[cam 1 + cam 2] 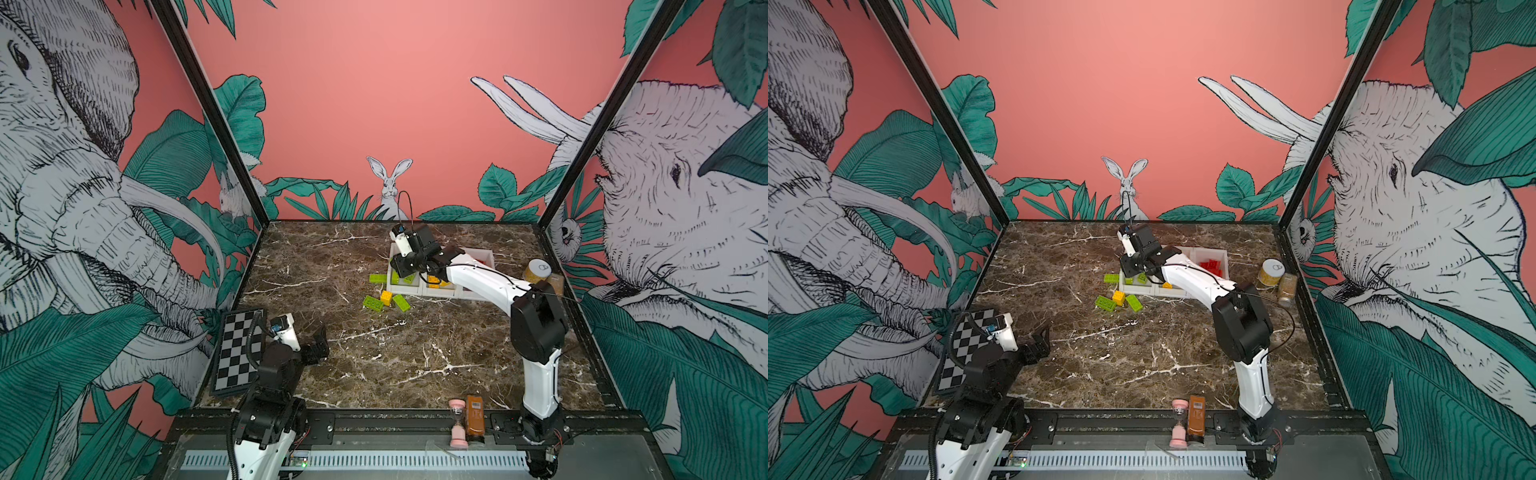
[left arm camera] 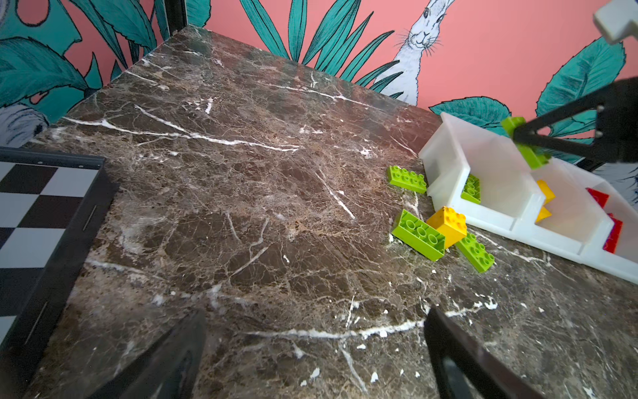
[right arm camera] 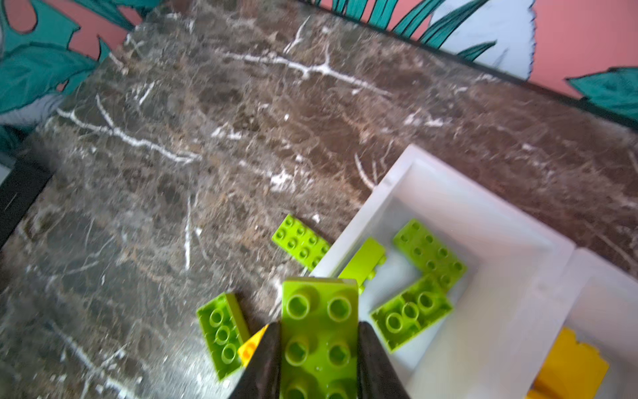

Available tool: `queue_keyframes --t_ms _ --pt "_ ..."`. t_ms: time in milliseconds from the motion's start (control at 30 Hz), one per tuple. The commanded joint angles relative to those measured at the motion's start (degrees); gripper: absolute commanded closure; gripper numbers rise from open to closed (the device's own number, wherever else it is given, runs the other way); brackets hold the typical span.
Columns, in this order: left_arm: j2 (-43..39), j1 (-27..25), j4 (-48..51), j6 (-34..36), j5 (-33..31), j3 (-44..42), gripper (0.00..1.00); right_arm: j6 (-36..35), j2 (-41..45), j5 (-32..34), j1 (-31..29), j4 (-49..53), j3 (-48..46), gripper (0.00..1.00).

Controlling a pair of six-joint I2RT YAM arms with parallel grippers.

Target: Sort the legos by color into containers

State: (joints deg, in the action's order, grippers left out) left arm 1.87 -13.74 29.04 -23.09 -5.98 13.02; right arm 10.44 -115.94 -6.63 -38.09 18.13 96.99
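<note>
One lime-green brick (image 3: 319, 311), long, two stud rows

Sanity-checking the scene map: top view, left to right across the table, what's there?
chessboard → left gripper → flat green lego → containers → jar. Left out: right gripper with its held green lego and the three-brick cluster, which overlap the containers.

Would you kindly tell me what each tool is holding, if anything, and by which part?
The right tool pinches a lime green brick by its two long sides; the left tool is open and empty.
</note>
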Motion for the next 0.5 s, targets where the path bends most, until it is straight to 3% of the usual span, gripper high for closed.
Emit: queue_keyframes --t_ms 0,300,467 --pt "0.63 -0.13 -1.69 0.63 0.79 -0.71 0.01 -0.19 -5.43 0.96 0.95 2.46 5.54 0.77" --pt "0.81 -0.14 -1.68 0.59 0.88 -0.59 0.01 2.36 -10.24 3.76 2.93 2.99 9.53 0.74" --pt "0.78 -0.15 -1.70 0.75 1.04 -0.54 0.01 1.95 -9.72 5.00 3.02 4.08 8.77 0.48"
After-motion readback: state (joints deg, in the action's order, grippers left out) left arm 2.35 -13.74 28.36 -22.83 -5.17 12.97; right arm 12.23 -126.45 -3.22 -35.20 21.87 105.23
